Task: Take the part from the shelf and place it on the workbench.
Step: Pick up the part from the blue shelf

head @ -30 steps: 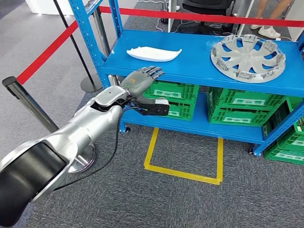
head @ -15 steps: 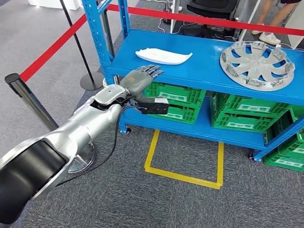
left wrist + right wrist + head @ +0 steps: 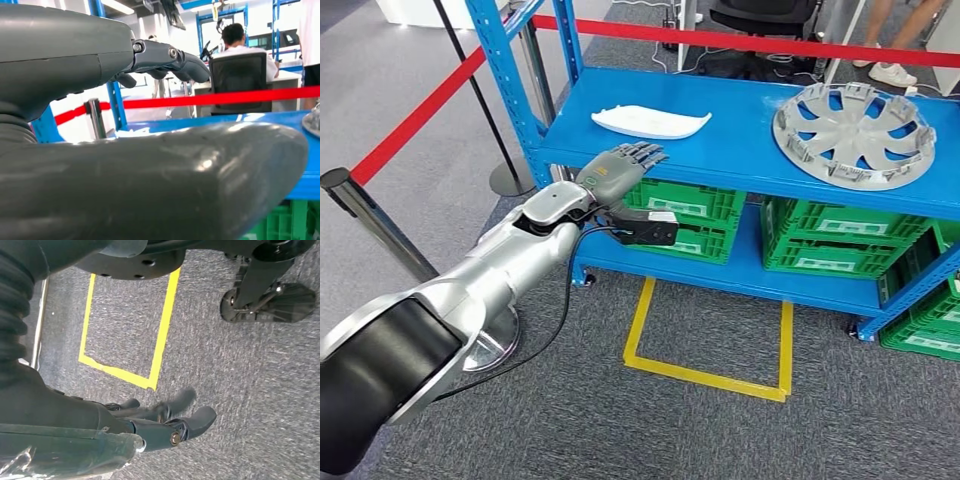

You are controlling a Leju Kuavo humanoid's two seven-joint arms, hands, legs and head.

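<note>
A white curved part (image 3: 650, 121) lies at the left end of the blue shelf (image 3: 743, 155)'s top deck. A grey wheel cover (image 3: 854, 133) lies at its right end. My left arm reaches forward; my left hand (image 3: 622, 168) is open, palm down with fingers stretched flat, level with the shelf's front edge just short of the white part and touching nothing. The left wrist view has its thumb (image 3: 188, 175) and fingers (image 3: 170, 55) apart and empty. My right hand (image 3: 166, 420) hangs over the carpet, fingers loosely extended, holding nothing.
Green crates (image 3: 682, 215) fill the lower shelf deck. A yellow taped rectangle (image 3: 705, 370) marks the floor before the shelf. A red barrier rope (image 3: 418, 115) on a stanchion (image 3: 339, 185) runs along the left and behind. A person's feet (image 3: 886, 68) stand beyond the shelf.
The whole view has swayed slightly right and back left. My left hand keeps its open pose at the shelf's front edge; the parts have not moved.
</note>
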